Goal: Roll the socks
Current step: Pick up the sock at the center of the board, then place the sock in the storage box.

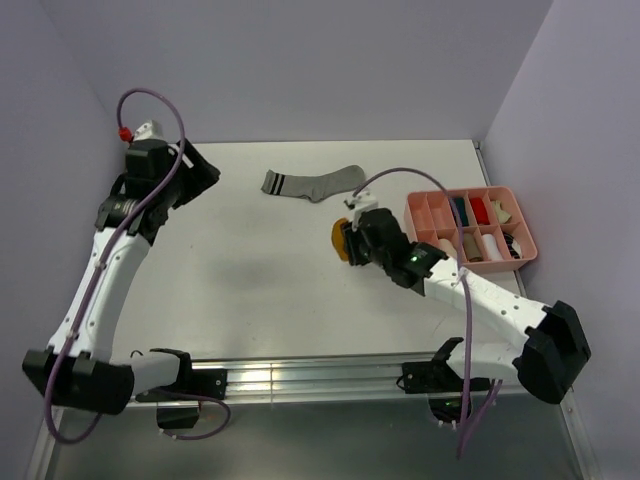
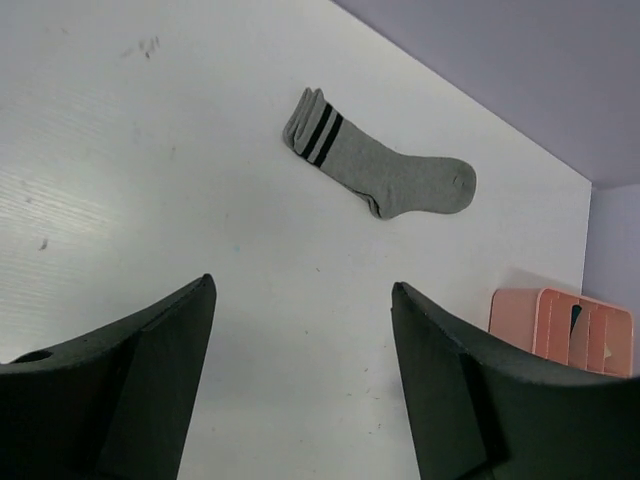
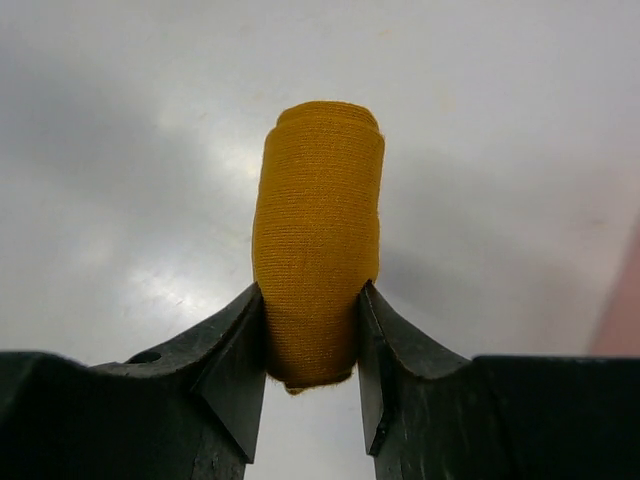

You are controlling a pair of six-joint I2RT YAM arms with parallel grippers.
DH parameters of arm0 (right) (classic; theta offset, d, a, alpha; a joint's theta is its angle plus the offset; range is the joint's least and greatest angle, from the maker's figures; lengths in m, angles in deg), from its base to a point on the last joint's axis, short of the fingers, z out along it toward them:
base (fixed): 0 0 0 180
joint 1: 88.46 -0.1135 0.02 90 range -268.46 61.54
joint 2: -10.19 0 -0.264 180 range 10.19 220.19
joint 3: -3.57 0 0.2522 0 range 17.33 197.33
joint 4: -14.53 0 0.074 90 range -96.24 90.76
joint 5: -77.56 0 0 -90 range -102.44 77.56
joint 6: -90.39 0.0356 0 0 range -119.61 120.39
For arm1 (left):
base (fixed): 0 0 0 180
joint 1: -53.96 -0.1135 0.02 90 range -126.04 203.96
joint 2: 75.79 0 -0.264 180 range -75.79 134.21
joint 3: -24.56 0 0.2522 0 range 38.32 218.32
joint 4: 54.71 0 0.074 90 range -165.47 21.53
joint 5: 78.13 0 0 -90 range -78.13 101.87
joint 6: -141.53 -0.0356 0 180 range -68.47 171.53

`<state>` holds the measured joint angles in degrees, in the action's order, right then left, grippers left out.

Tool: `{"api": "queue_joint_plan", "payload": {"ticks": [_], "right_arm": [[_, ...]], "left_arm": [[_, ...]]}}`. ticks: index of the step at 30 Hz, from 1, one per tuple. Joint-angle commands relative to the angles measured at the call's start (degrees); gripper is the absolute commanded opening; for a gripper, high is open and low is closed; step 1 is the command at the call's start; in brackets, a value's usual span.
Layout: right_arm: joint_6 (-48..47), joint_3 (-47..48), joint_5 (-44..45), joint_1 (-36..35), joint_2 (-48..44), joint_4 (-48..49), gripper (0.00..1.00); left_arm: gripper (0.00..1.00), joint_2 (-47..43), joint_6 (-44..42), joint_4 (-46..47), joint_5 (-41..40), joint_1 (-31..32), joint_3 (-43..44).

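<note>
A grey sock [image 1: 312, 183] with dark cuff stripes lies flat at the back middle of the table; the left wrist view shows the same grey sock [image 2: 375, 168] ahead of the fingers. My left gripper [image 2: 303, 285] is open and holds nothing, up at the far left [image 1: 205, 172]. A mustard-orange sock rolled into a tight bundle [image 3: 318, 245] is pinched between both fingers of my right gripper [image 3: 312, 288], above the table. From the top camera this orange roll [image 1: 342, 240] shows just left of the pink tray.
A pink compartment tray [image 1: 413, 211] stands at the right, holding several small rolled bundles in blue, red, white and cream. Its corner [image 2: 520, 315] shows in the left wrist view. Purple walls enclose the table at the back and sides.
</note>
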<state>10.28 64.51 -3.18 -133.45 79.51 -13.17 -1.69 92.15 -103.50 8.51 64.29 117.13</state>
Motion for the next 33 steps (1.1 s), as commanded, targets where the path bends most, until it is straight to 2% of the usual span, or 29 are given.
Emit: {"api": "queue_joint_plan", "payload": {"ticks": [1, 4, 5, 8, 14, 15, 18, 24, 33], "right_arm": [[-4.6, 4.1, 4.1, 5.8, -3.7, -3.6, 0.0], [-6.5, 5.5, 7.1, 14.2, -4.7, -2.9, 0.0], [-7.2, 6.6, 9.8, 18.1, -4.5, -3.1, 0.0], [-11.2, 7.6, 19.4, 23.3, -2.4, -1.8, 0.0], [-15.3, 9.9, 29.9, 31.7, 5.9, 2.8, 0.0], [-18.2, 9.9, 33.4, 33.1, 8.0, 3.8, 0.0], [-23.1, 10.5, 36.7, 34.8, 11.4, 8.4, 0.0], [-30.9, 10.8, 39.5, 36.3, 18.5, 17.8, 0.0], [-30.5, 11.6, 32.3, 35.9, 24.4, 17.5, 0.0]], "left_arm": [[0.75, -7.7, -4.1, 2.4, -3.8, -0.2, -3.0], [0.75, -11.7, -5.9, 0.4, -5.7, -0.2, -5.5], [0.75, -12.8, -6.5, 0.3, -5.9, -0.2, -6.4], [0.75, -16.2, -9.9, -0.3, -7.6, -0.1, -9.4], [0.75, -20.7, -13.1, -1.2, -13.8, 1.2, -15.7], [0.75, -21.6, -13.4, -1.1, -14.1, 1.4, -17.4], [0.75, -23.1, -13.2, -0.8, -14.6, 2.1, -20.3], [0.75, -24.5, -12.1, 0.0, -13.5, 3.2, -23.5], [0.75, -25.0, -12.1, -0.5, -14.4, 3.4, -24.2]]}}
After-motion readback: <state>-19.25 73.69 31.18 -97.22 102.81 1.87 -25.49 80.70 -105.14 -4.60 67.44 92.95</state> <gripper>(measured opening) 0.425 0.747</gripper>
